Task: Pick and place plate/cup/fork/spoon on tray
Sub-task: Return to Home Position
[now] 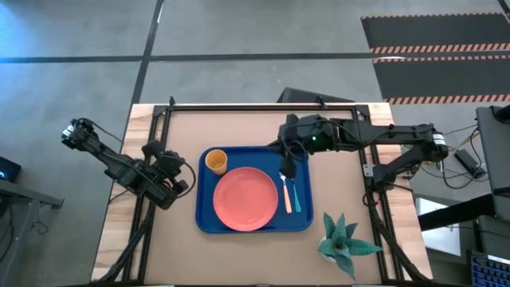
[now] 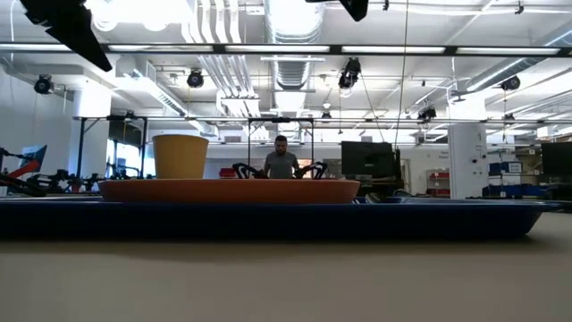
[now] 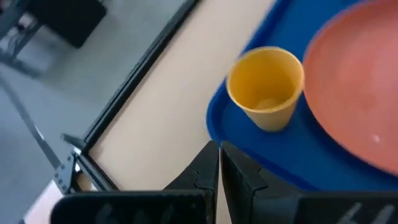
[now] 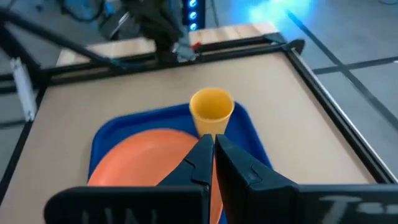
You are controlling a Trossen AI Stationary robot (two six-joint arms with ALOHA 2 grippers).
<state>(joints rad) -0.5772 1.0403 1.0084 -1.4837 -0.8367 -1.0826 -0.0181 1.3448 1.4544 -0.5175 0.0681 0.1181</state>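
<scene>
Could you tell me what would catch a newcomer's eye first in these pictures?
The blue tray at mid-table, holding the pink plate, with the yellow cup beside it and the fork and spoon along its right. The right tool hangs shut over the tray's right side; the left tool waits shut left of the tray.

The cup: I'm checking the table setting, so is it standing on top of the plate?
No, the cup stands upright on the floor of the tray, beside the plate rather than on it.
</scene>
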